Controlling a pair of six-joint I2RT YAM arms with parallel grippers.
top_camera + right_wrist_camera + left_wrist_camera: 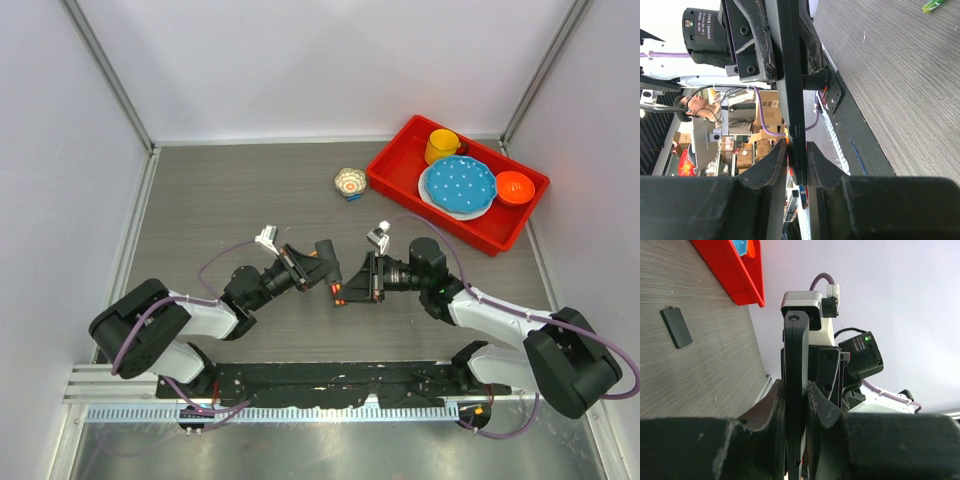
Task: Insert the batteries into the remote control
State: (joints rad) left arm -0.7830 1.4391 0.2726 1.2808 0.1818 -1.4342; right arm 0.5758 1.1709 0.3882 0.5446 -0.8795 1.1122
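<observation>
Jaws of the left gripper (796, 390) are pressed hard together on the remote control (796, 350). In the left wrist view it is a slim black bar seen edge-on, running straight out past the fingertips. The right gripper (796, 150) faces it from the opposite side and is opening around the same bar. Its two pads stand just off the bar's flat sides, and I can make out a narrow gap between pad and bar.

The remote control hangs in the air between the two claws, gripped by the left one only. It is above the middle of the worktop (230, 200), nearer the front edge than the back. In the top view the fingers hide most of the bar, and I cannot tell which face carries the recess.

A small black cover plate (676, 327) lies flat on the bare worktop, well apart from the claws and on the side toward the red tray (747, 280). A thin green battery (932, 6) also lies on the worktop, cut off by the frame edge in the right wrist view.

Toward the back edge a small patterned bowl (349, 182) stands just beside the tray's left end; what it holds is too small to tell. The tray sits at an angle in the back right corner. It carries a yellow cup (441, 146), a blue dotted plate (458, 186) and an orange bowl (515, 187).
</observation>
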